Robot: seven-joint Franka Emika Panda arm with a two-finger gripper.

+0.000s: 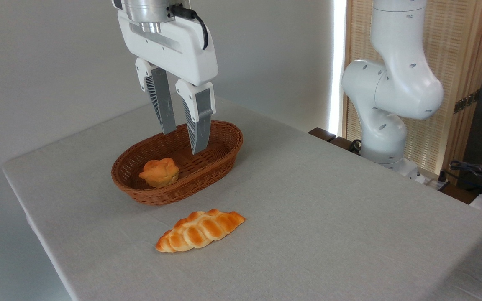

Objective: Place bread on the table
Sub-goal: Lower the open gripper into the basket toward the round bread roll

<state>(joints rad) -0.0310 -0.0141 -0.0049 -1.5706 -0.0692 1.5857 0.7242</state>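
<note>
Bread [159, 172] sits inside the brown wicker basket [224, 144], toward its 8 o'clock end, upright on its pale base with the knotted top facing up. Nothing touches it. From the bun, the gripper [183, 142] hangs at about 1 o'clock, above the middle of the basket, its two grey ribbed fingers [160, 100] pointing down with a clear gap between them and nothing held. Their tips hang well above the basket's rim. The basket rests on the grey table [329, 200]. A long braided loaf [199, 230] lies flat on the cloth at 5 o'clock from the basket, close to it but apart. The white arm's base [385, 138] stands past the table's edge at 3 o'clock.
</note>
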